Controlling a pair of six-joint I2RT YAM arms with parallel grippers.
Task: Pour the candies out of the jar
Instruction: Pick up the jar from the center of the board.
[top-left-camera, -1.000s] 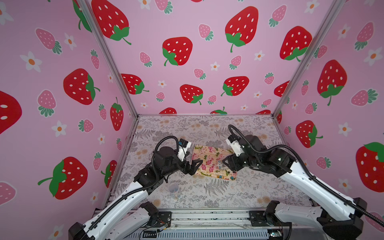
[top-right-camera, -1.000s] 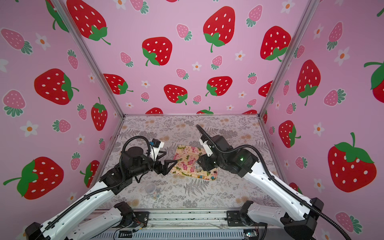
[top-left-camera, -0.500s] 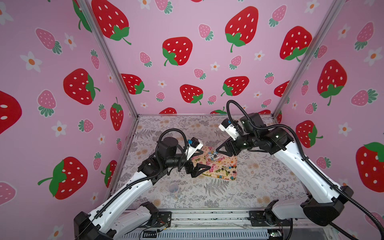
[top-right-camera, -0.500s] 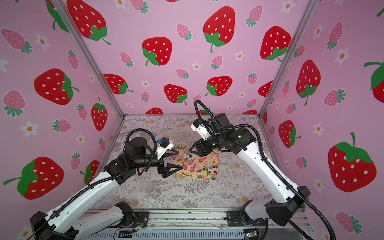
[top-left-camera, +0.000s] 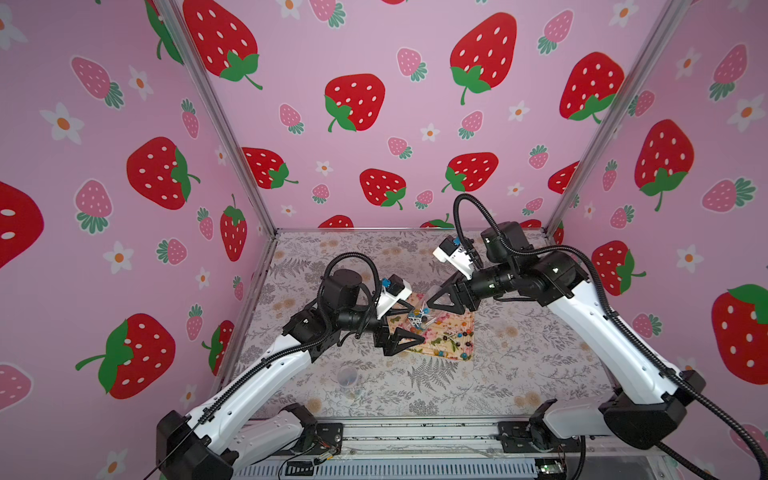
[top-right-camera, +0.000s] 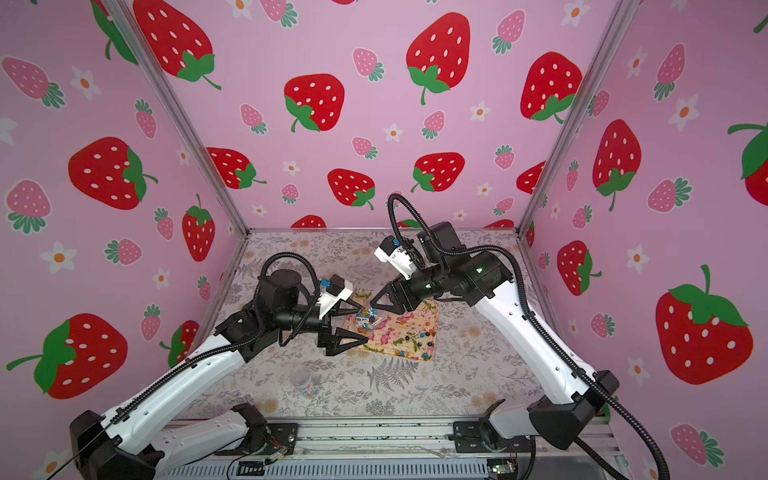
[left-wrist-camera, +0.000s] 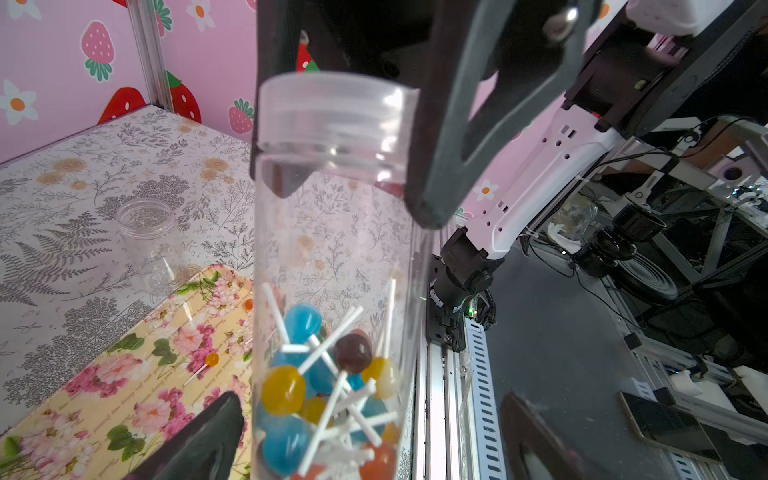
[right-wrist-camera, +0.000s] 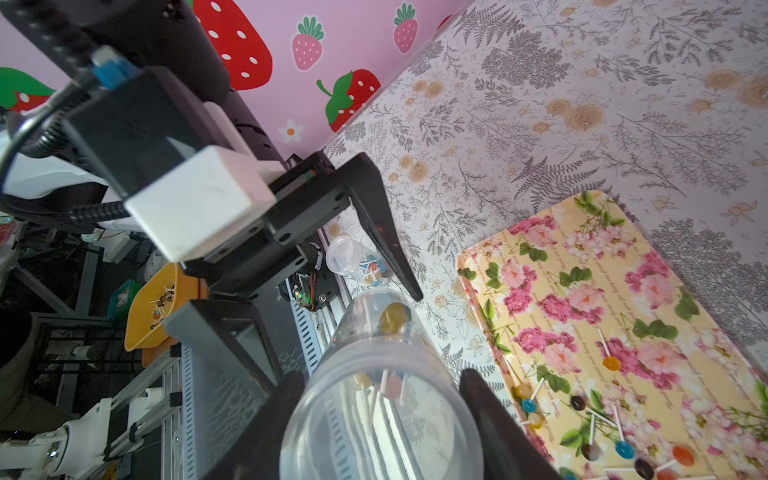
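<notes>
My left jaws were spread wide to either side of the clear jar (top-left-camera: 420, 313), which hung over the left end of the flowered tray (top-left-camera: 459, 324) with the candies (left-wrist-camera: 324, 382) heaped in its bottom, while my right jaws pinched its capped top.

Surface: table (top-left-camera: 519, 365), covered by a pale sheet printed with grey ferns and tan flowers.
Centre: rectangular tray (top-left-camera: 455, 322), yellow with pink flowers, flat on the sheet and set at an angle.
Front left: small clear jar (top-left-camera: 347, 377), well apart from the tray, with a few candies (right-wrist-camera: 372, 268) inside.
</notes>
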